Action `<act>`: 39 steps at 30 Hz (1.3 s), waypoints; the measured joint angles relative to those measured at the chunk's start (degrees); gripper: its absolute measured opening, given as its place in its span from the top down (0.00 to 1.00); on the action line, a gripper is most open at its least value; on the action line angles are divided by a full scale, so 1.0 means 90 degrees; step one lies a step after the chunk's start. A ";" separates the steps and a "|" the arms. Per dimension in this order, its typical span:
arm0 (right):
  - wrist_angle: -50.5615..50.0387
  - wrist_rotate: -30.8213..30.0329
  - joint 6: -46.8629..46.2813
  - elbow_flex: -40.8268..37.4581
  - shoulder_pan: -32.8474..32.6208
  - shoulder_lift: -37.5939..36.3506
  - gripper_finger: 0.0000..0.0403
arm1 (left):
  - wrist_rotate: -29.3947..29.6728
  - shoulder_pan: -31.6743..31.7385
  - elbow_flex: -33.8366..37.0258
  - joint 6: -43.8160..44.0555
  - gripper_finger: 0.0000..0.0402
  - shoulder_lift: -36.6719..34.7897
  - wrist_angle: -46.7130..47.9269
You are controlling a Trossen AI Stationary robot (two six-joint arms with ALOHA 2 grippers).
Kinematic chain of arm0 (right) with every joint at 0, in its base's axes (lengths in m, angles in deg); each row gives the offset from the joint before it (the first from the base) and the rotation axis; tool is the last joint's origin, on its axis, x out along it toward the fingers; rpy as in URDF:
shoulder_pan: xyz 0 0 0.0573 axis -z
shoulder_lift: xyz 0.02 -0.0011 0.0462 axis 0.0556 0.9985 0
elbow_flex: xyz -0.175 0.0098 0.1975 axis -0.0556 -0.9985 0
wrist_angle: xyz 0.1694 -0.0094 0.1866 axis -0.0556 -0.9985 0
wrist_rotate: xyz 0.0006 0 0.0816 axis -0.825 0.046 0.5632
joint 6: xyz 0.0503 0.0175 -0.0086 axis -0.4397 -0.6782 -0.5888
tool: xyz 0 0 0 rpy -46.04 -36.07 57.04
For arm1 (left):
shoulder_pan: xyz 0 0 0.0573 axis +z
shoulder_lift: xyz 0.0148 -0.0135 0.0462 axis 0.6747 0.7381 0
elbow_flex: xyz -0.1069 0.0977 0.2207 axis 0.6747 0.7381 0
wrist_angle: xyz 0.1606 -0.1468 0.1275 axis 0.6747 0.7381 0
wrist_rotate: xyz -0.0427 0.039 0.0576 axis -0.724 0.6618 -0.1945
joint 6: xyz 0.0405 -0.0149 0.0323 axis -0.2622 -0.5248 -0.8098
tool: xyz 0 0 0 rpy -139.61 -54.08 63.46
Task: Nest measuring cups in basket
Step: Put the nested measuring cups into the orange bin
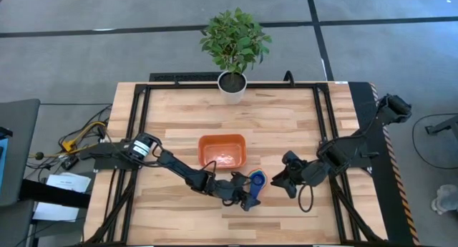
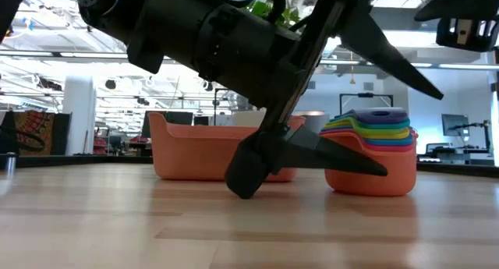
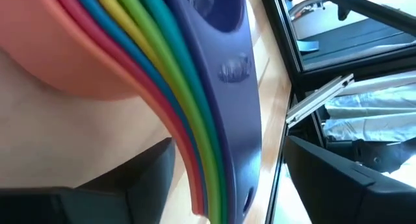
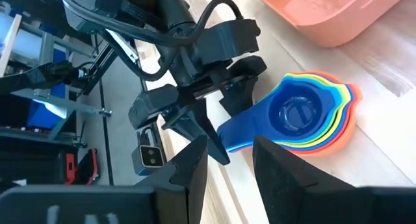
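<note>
The measuring cups (image 1: 258, 180) stand nested in one stack on the table, dark blue on top and the red one's bottom on the wood. The stack is just off the near right corner of the orange basket (image 1: 222, 149). The stacked handles (image 4: 239, 131) point toward the table's near edge. My left gripper (image 1: 250, 199) is open, low over the table, with one finger on each side of those handles. My right gripper (image 4: 227, 172) is open and holds nothing. It hangs above the table to the right of the stack (image 4: 312, 117). My left gripper has its fingers (image 3: 155, 180) on either side of the stacked handles (image 3: 218, 139), coming level from the table's left and lying across them. One finger is close beside the red handle's edge. I cannot tell whether it touches. The stack stands on the table.
A white pot with a green plant (image 1: 232, 81) stands at the table's far edge. Black frame rails (image 1: 318, 125) run along the table's sides. The basket (image 2: 204, 150) holds no cup. Bare wood lies near the front edge.
</note>
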 joint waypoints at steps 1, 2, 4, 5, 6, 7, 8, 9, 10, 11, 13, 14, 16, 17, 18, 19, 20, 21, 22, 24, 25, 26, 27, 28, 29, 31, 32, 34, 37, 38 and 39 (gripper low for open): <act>-0.0002 -0.0050 -0.0017 0.0000 -0.0034 0.0000 0.64 | -0.0002 0.0022 0.0000 -0.0009 0.33 0.0000 -0.0016; 0.0001 -0.0097 -0.0018 0.0000 -0.0047 0.0000 0.64 | -0.0004 0.0042 0.0000 -0.0066 0.36 0.0000 -0.0026; 0.0001 -0.0148 -0.0021 0.0000 -0.0070 0.0002 0.65 | -0.0011 0.0083 0.0000 -0.0239 0.40 0.0002 -0.0029; -0.0002 -0.0158 -0.0021 0.0000 -0.0070 0.0002 0.65 | -0.0047 0.0105 0.0000 -0.0319 0.42 0.0005 -0.0029; -0.0002 -0.0170 -0.0021 0.0000 -0.0070 0.0002 0.66 | -0.0098 0.0129 0.0000 -0.0372 0.44 0.0005 -0.0028; -0.0002 -0.0182 -0.0021 0.0000 -0.0070 0.0002 0.66 | -0.0158 0.0151 0.0000 -0.0417 0.45 0.0005 -0.0027; -0.0001 -0.0193 -0.0021 0.0000 -0.0070 0.0002 0.66 | -0.0198 0.0172 0.0000 -0.0433 0.47 0.0005 -0.0027; 0.0000 -0.0217 -0.0014 0.0000 -0.0070 0.0002 0.67 | -0.0235 0.0188 0.0002 -0.0435 0.48 0.0005 -0.0025; 0.0001 -0.0252 0.0000 0.0000 -0.0070 0.0002 0.67 | -0.0274 0.0204 0.0002 -0.0455 0.50 0.0005 -0.0027; 0.0001 -0.0258 0.0004 0.0000 -0.0070 0.0002 0.67 | -0.0310 0.0218 0.0002 -0.0485 0.51 0.0005 -0.0025; 0.0001 -0.0260 0.0003 0.0000 -0.0070 0.0002 0.67 | -0.0341 0.0236 0.0005 -0.0504 0.54 0.0005 -0.0025; 0.0003 -0.0260 -0.0002 0.0000 -0.0070 0.0005 0.67 | -0.0344 0.0244 0.0005 -0.0503 0.56 0.0005 -0.0025; 0.0002 -0.0260 -0.0018 0.0000 -0.0070 0.0005 0.67 | -0.0345 0.0249 0.0005 -0.0504 0.60 0.0005 -0.0022; 0.0003 -0.0260 -0.0020 0.0000 -0.0070 0.0005 0.67 | -0.0345 0.0249 0.0005 -0.0518 0.62 0.0005 -0.0022; 0.0002 -0.0260 -0.0021 0.0000 -0.0070 0.0005 0.67 | -0.0345 0.0251 0.0005 -0.0550 0.64 0.0005 -0.0022; 0.0001 -0.0260 -0.0018 0.0000 -0.0070 0.0005 0.67 | -0.0345 0.0252 0.0005 -0.0596 0.66 0.0005 -0.0022; 0.0001 -0.0260 -0.0013 0.0000 -0.0070 0.0005 0.67 | -0.0345 0.0252 0.0007 -0.0608 0.68 0.0005 -0.0021; 0.0003 -0.0258 0.0002 0.0000 -0.0070 0.0005 0.67 | -0.0345 0.0252 0.0007 -0.0611 0.70 0.0005 -0.0020; 0.0001 -0.0260 0.0006 0.0000 -0.0070 0.0005 0.67 | -0.0342 0.0252 0.0007 -0.0616 0.72 0.0005 -0.0020; 0.0001 -0.0260 0.0008 0.0000 -0.0070 0.0005 0.68 | -0.0340 0.0252 0.0007 -0.0620 0.75 0.0005 -0.0020; 0.0001 -0.0260 0.0008 0.0000 -0.0070 0.0005 0.68 | -0.0339 0.0252 0.0007 -0.0622 0.77 0.0005 -0.0019; 0.0001 -0.0260 0.0008 0.0000 -0.0070 0.0005 0.69 | -0.0337 0.0252 0.0007 -0.0622 0.78 0.0005 -0.0017; 0.0001 -0.0259 0.0008 0.0000 -0.0070 0.0005 0.69 | -0.0337 0.0254 0.0007 -0.0622 0.79 0.0005 -0.0017; 0.0001 -0.0257 0.0008 0.0000 -0.0070 0.0005 0.69 | -0.0337 0.0254 0.0007 -0.0622 0.80 0.0005 -0.0017; 0.0001 -0.0260 0.0010 0.0000 -0.0070 0.0005 0.69 | -0.0335 0.0254 0.0010 -0.0622 0.81 0.0005 -0.0017; 0.0001 -0.0257 0.0011 0.0000 -0.0070 0.0005 0.68 | -0.0332 0.0254 0.0010 -0.0622 0.82 0.0005 -0.0017; 0.0001 -0.0257 0.0011 0.0000 -0.0070 0.0005 0.68 | -0.0331 0.0254 0.0010 -0.0618 0.81 0.0005 -0.0017; 0.0001 -0.0257 0.0013 0.0000 -0.0070 0.0005 0.68 | -0.0327 0.0254 0.0010 -0.0605 0.80 0.0005 -0.0017; 0.0001 -0.0257 0.0025 0.0000 -0.0070 0.0005 0.69 | -0.0344 0.0256 0.0013 -0.0555 0.78 0.0005 -0.0057; 0.0001 -0.0257 0.0028 0.0000 -0.0070 0.0005 0.69 | -0.0380 0.0258 0.0021 -0.0539 0.77 0.0010 -0.0151; 0.0002 -0.0257 0.0029 0.0000 -0.0070 0.0005 0.70 | -0.0423 0.0261 0.0027 -0.0534 0.78 0.0018 -0.0254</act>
